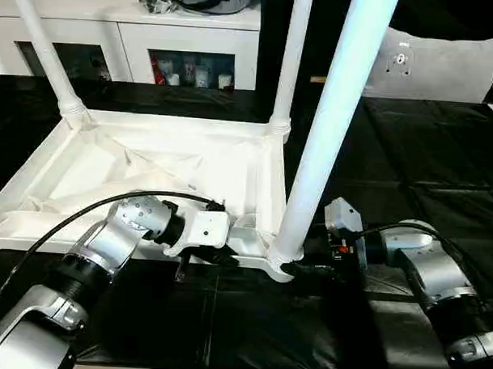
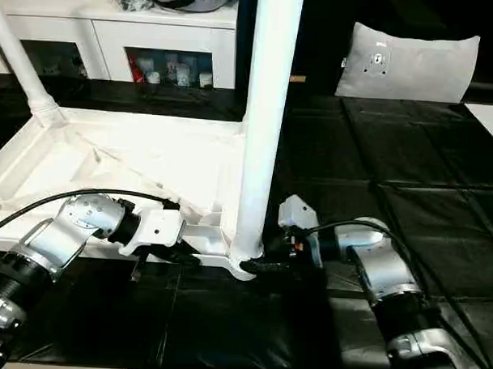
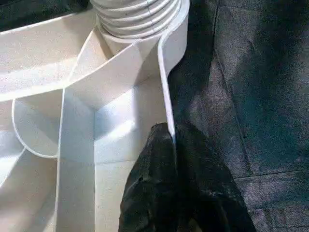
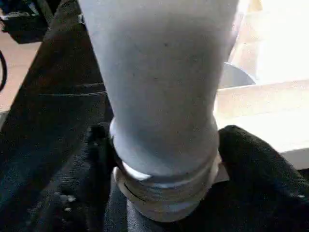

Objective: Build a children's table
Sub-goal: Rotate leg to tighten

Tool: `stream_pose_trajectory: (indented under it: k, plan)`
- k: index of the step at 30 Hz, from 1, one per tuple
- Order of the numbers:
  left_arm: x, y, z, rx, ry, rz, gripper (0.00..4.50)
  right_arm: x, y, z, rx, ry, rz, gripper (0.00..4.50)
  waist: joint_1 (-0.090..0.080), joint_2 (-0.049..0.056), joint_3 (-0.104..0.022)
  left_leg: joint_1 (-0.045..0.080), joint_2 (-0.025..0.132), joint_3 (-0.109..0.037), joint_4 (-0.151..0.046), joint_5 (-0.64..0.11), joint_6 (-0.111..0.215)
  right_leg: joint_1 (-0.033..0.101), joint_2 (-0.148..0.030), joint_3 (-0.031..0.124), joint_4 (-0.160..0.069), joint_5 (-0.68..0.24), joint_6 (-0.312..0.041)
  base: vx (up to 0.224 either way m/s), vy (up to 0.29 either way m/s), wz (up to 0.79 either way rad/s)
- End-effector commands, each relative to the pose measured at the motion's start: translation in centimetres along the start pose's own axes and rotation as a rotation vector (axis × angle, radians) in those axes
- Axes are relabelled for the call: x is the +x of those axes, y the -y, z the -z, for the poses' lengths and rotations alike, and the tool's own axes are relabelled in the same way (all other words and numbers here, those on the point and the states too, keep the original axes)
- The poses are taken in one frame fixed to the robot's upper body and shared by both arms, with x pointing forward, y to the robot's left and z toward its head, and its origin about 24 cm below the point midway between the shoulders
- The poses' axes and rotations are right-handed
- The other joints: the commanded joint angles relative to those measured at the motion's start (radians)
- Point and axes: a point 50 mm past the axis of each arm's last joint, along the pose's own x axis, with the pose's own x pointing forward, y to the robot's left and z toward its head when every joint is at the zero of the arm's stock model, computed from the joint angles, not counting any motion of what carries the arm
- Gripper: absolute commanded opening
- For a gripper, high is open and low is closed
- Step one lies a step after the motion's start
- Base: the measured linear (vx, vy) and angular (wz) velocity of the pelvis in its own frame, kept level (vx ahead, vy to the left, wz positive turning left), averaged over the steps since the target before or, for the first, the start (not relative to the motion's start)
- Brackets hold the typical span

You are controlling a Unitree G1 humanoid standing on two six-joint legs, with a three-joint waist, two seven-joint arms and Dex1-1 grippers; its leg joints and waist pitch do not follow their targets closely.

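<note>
Lying upside down on the black floor covering [image 1: 409, 158], the children's table [image 1: 158, 169] is showing me its ribbed underside: an all-white plastic rectangle with raised ribs running diagonally between rounded corner sockets. Three legs are standing upright in their sockets, tapering as they rise: the near-right leg [image 1: 334, 123] is rising just before me, the far-right leg [image 1: 289, 60] is standing at the corner behind it, and the far-left leg [image 1: 42, 48] is leaning slightly at its own corner. The near-right leg's base, seen in my right wrist view, is ending in a threaded collar seated at the corner socket [image 1: 280, 263].

My left gripper [image 3: 173, 145] is pinching the thin upright rim of the tabletop along its near edge, close to the near-right corner; its fingers [image 3: 149, 179] are pressed together with the white wall between them. My right gripper [image 4: 164, 159] is reaching in from the right at floor level, its fingers [image 4: 251, 164] spread to either side of the near-right leg's base; whether they are pressing on the leg I cannot tell.

Beyond the table's far edge a white cabinet [image 1: 187, 37] with glass doors is standing, and a grey cushion [image 1: 433, 65] is resting to its right.
</note>
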Motion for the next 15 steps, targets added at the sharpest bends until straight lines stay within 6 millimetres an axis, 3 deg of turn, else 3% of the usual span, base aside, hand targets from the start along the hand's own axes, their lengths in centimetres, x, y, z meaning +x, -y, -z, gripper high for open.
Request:
stream_pose_trajectory:
  k: [1, 7, 12, 15]
  plan:
    - [1.5, 1.1, 0.1, 0.048, -0.051, 0.142, 0.00, -0.2, 0.4, -0.7, -0.029, 0.004, 0.005, 3.20, -0.007, -0.004, -0.054, 0.023, 0.065, -0.021, -0.071, -0.266, 0.023, 0.030, -0.083, 0.045, -0.075, -0.201, -0.244, 0.000, 0.000, 0.00]
    - [1.6, 1.1, 0.3, 0.023, -0.038, 0.142, 0.00, -0.1, 0.0, -0.5, -0.005, 0.026, -0.018, 2.81, -0.006, -0.007, -0.056, 0.022, 0.065, -0.020, -0.070, -0.246, 0.030, 0.031, -0.083, 0.045, -0.073, -0.179, -0.246, 0.000, 0.000, 0.00]
    - [2.1, -0.2, 0.3, -0.251, 0.059, -0.086, 0.00, 1.1, -1.1, 0.1, 0.088, 0.102, 0.043, 2.70, 0.001, -0.006, -0.052, 0.025, 0.067, -0.019, -0.072, -0.249, 0.028, 0.028, -0.084, 0.046, -0.076, -0.198, -0.246, 0.000, 0.000, 0.00]
    - [2.5, -0.6, 0.0, -0.317, 0.086, -0.175, 0.00, 2.1, -0.4, 0.6, 0.140, 0.083, 0.180, 2.70, -0.010, -0.010, -0.043, 0.027, 0.061, -0.023, -0.078, -0.320, 0.003, 0.025, -0.088, 0.046, -0.091, -0.366, -0.209, 0.000, 0.000, 0.00]
